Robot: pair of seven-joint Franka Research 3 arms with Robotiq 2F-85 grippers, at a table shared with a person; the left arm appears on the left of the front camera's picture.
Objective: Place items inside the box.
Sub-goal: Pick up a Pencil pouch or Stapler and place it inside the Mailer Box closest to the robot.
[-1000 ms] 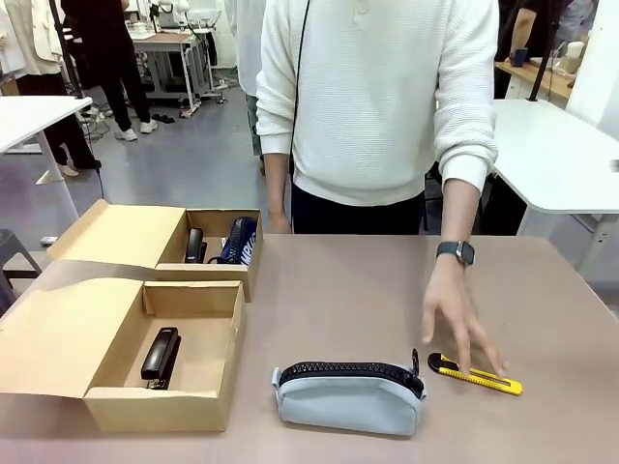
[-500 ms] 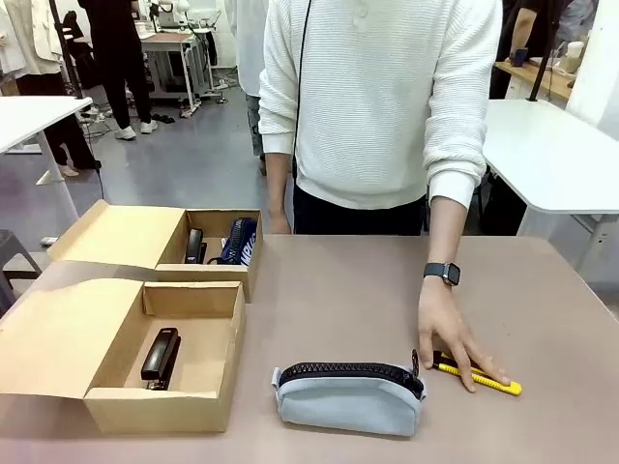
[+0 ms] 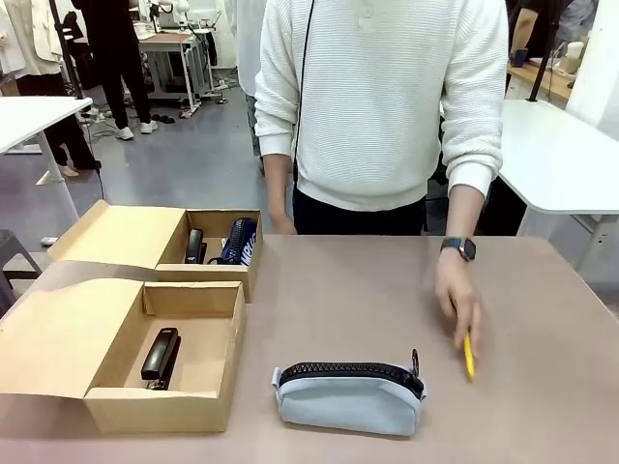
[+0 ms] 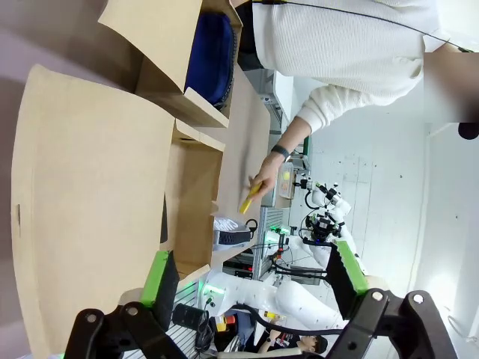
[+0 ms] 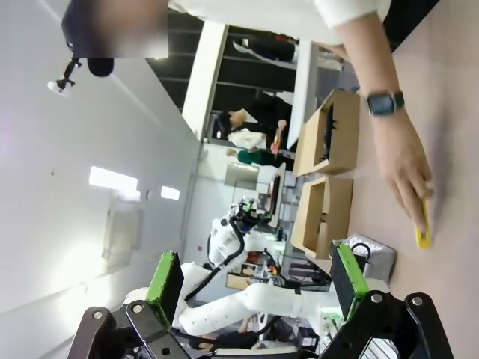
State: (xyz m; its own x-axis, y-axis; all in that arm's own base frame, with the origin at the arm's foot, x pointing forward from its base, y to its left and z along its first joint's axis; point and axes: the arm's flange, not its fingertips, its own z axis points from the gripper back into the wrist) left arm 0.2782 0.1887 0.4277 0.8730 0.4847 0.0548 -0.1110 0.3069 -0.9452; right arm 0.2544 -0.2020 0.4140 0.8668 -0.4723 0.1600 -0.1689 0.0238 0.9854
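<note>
While the black stapler (image 3: 161,356) in the near box (image 3: 160,411) and the navy pouch (image 3: 240,240) in the far box (image 3: 116,237) have been left where they were, the change is found at the right of the desk (image 3: 338,300). The pale grey pouch (image 3: 348,401) has not been shifted from the near edge. The yellow utility knife (image 3: 469,356), which lay flat just right of that pouch a second ago, has been picked up by the person's hand (image 3: 455,295). It is now held clear of the desk, hanging roughly downward from the fingers. It is judged that the knife is being taken up to be boxed or handed over. Two items are thus yet to be placed: the knife and the grey pouch.

The left gripper (image 4: 253,273) is seen spread wide with nothing between its pads, and the right gripper (image 5: 256,277) likewise.

A dark item (image 3: 194,246) beside the navy pouch is half hidden by the box wall; it is possibly the marker pen, but this cannot be made out. The knife's upper part is covered by the fingers, so whether its blade is out cannot be told.
</note>
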